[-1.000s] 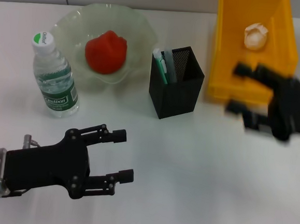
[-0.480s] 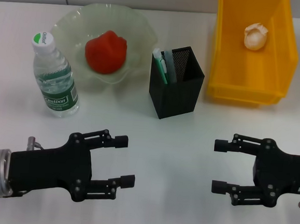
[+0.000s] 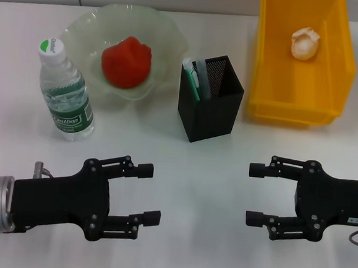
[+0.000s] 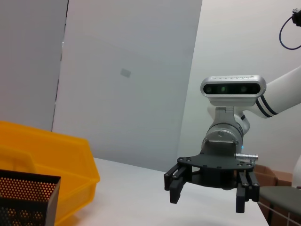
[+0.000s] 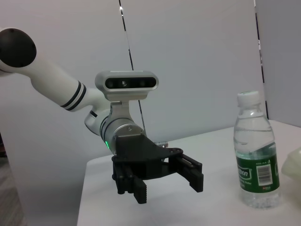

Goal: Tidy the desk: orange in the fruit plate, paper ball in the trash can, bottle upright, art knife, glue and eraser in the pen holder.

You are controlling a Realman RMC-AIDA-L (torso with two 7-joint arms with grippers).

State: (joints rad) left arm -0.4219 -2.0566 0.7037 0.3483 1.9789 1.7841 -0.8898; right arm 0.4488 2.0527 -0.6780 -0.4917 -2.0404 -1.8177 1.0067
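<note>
The orange (image 3: 126, 61) lies in the pale green fruit plate (image 3: 170, 29) at the back left. The water bottle (image 3: 64, 94) stands upright beside the plate. The black mesh pen holder (image 3: 210, 105) holds a few white and green items (image 3: 194, 78). The paper ball (image 3: 305, 43) lies in the yellow bin (image 3: 296, 103). My left gripper (image 3: 149, 192) is open and empty at the front left. My right gripper (image 3: 253, 194) is open and empty at the front right. The two grippers face each other. The right wrist view shows the left gripper (image 5: 169, 189) and the bottle (image 5: 256, 155).
The left wrist view shows the right gripper (image 4: 207, 201), the yellow bin's wall (image 4: 47, 155) and a corner of the pen holder (image 4: 23, 197). White tabletop (image 3: 199, 191) lies between the two grippers.
My right gripper has moved from beside the yellow bin down to the front right of the table, still open and empty. The left gripper has barely moved.
</note>
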